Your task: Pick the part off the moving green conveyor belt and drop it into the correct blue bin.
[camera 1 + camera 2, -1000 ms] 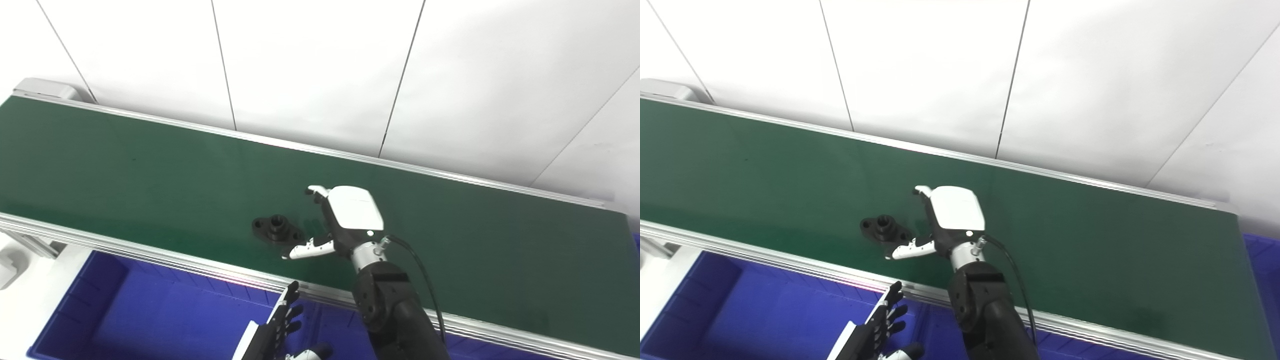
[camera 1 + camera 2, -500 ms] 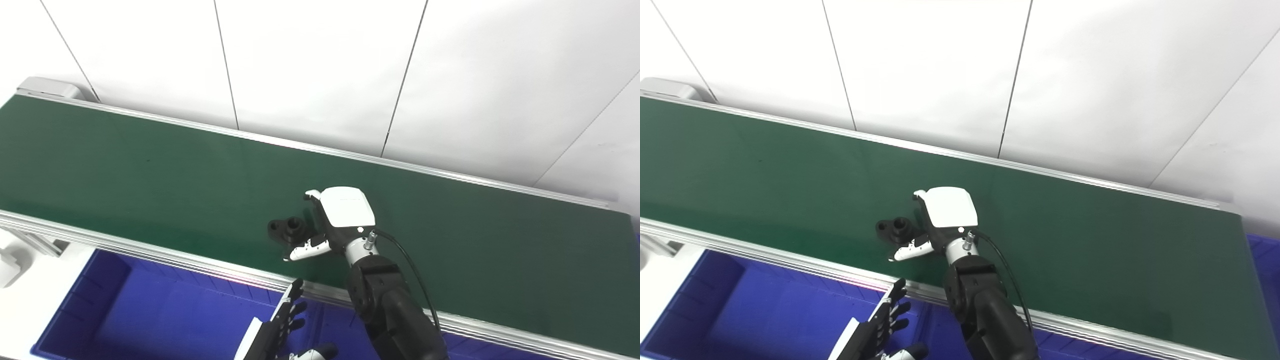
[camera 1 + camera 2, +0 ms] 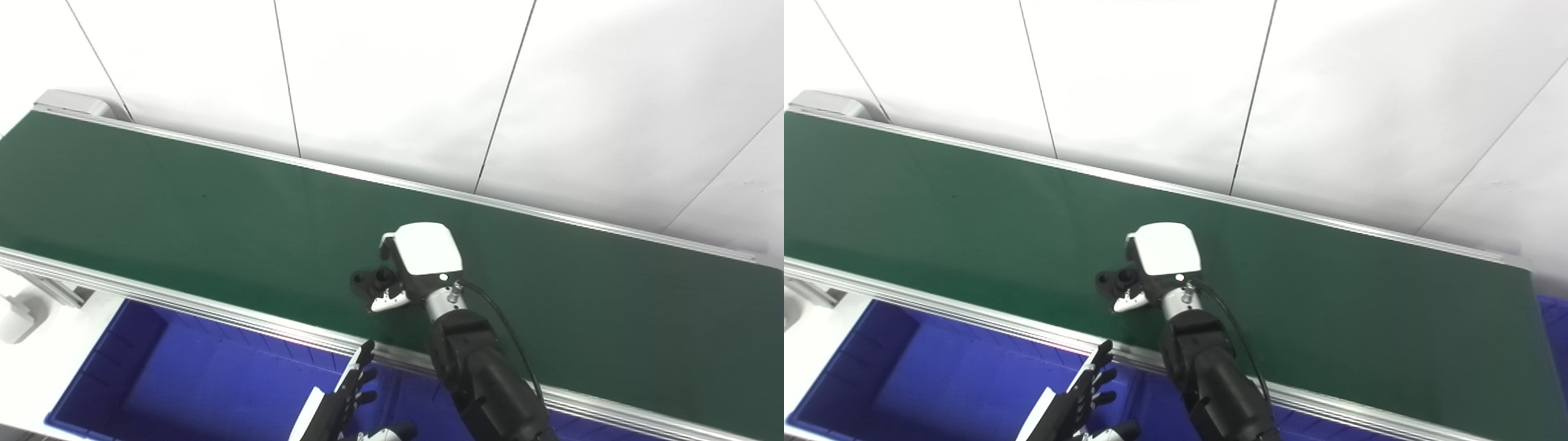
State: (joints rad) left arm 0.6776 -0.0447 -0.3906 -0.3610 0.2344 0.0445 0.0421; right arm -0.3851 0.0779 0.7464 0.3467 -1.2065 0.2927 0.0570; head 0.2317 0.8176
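Observation:
A black flanged part (image 3: 366, 283) lies on the green conveyor belt (image 3: 184, 208) near its front rail. My right hand (image 3: 416, 260) reaches over the belt, and its fingers and thumb are curled around the part, hiding its right half. The part still rests on the belt; it also shows in the right eye view (image 3: 1108, 280). My left hand (image 3: 343, 404) is open with fingers straight, low at the picture's bottom edge, over the blue bin (image 3: 184, 386).
An aluminium rail (image 3: 153, 300) runs along the belt's front edge, between the belt and the bin. A second blue bin (image 3: 1552, 309) shows at the far right beyond the belt's end. A white panelled wall (image 3: 392, 79) stands behind the belt.
The part has travelled right into my right hand. The hand's fingers and thumb have closed from open to curled around it. The camera has shifted slightly. My left hand has stayed still.

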